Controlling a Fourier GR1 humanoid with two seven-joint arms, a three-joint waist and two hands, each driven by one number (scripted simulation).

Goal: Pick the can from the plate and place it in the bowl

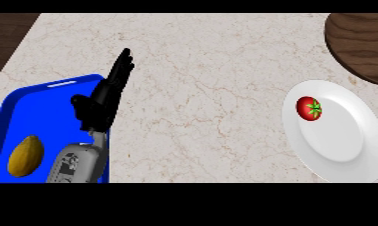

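Note:
A white plate [339, 140] lies at the right of the marble counter. On its left part sits a red round object with a green stalk [309, 108], looking like a tomato; no can shows. At the top right corner a dark wooden board [356, 40] is partly cut off by the view's edge. My left hand [103, 100] rests open at the left, fingers straight and pointing up, over the right edge of a blue tray. It holds nothing and is far from the plate. My right hand does not show.
A blue tray [37, 115] lies at the lower left with a yellow fruit [23, 156] on it. The marble counter [207, 95] spreads between tray and plate. A dark strip of wooden floor shows at the top left.

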